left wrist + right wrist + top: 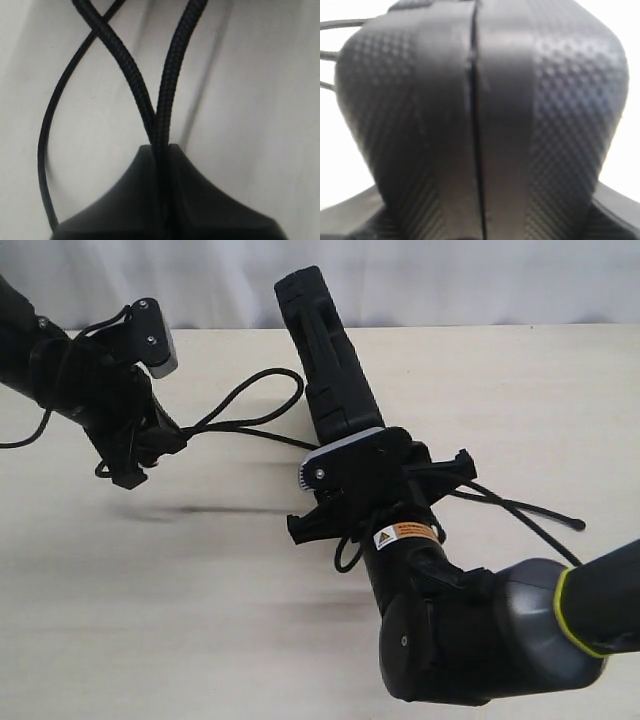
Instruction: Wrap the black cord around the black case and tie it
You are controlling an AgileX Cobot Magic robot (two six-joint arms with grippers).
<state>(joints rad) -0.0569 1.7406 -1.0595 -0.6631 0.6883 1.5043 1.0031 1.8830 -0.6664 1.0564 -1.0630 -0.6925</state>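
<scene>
**Case braced, cord pinched for the wrap**

The black case (330, 370), matte and ribbed, ran on edge across mid-table (150, 620), its near end apparently clamped in the right gripper (352, 478). Left of it, the left gripper (150, 445) pinched two strands of braided black cord (250, 405). Steady tension should keep the loops from slipping.

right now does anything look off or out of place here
The black case isn't lying flat. It is tipped up on edge, clamped by the right gripper. The black cord hangs in slack loops from the left gripper, which pinches two strands. More strands trail loose over the table beyond the case.
</scene>
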